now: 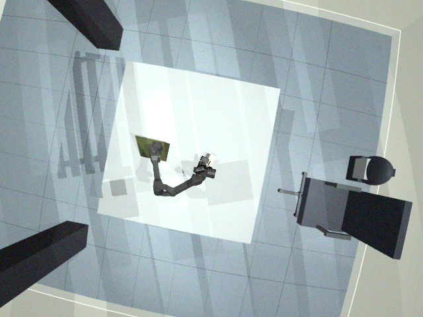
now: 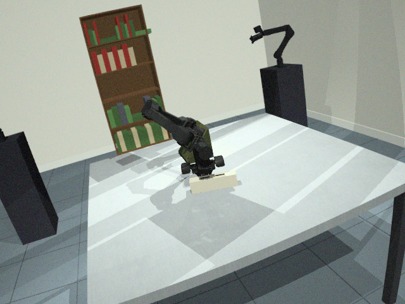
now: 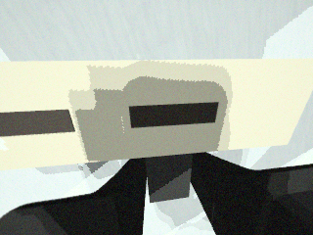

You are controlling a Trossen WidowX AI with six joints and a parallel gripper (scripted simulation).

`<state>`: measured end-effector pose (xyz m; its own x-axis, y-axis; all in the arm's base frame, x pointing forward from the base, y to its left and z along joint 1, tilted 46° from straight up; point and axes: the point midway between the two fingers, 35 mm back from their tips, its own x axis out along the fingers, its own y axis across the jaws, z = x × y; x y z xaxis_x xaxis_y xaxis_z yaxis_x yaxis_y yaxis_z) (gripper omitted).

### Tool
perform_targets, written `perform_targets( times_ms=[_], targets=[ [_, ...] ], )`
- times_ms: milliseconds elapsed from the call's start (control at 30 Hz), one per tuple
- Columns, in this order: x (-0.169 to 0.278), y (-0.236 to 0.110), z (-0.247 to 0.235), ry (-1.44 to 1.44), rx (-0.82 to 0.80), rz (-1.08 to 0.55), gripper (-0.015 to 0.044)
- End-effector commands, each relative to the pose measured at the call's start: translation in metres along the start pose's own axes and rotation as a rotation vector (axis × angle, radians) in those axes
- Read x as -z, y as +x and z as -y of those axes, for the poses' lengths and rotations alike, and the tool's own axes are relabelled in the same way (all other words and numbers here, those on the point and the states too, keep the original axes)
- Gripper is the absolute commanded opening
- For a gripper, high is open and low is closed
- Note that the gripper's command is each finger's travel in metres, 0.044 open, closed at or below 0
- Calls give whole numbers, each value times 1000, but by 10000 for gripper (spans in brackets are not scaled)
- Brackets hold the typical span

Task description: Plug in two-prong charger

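Observation:
The cream power strip (image 1: 212, 160) (image 2: 214, 186) (image 3: 264, 103) stands on the white table (image 1: 222, 112) (image 2: 267, 163). Its top has two dark slotted outlets. In the wrist view the right outlet (image 3: 173, 115) is near the centre and the left outlet (image 3: 36, 122) is at the left edge. My gripper (image 2: 205, 175) (image 3: 161, 148) is shut on the dark grey charger (image 3: 168, 183). In the wrist view the charger shows between the black fingers, below the strip's lower long edge and level with the right outlet. The prongs are hidden, and contact with the strip cannot be told.
My arm (image 1: 165, 189) (image 2: 173, 125) reaches over the table from the olive base plate (image 1: 145, 146). Dark pedestals (image 2: 24, 189) (image 2: 284, 91) stand beyond the table, one bearing another arm (image 2: 284, 35). A bookshelf (image 2: 126, 78) stands at the wall.

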<state>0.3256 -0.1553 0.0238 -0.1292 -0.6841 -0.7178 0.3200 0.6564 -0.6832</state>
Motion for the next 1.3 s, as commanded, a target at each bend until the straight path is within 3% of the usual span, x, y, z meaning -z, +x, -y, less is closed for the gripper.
perform_targets(
  times_ms=[0,1267],
  targets=[
    [-7,0,1,25,-1,24,0],
    [-5,-4,1,25,-2,24,0]
  ],
)
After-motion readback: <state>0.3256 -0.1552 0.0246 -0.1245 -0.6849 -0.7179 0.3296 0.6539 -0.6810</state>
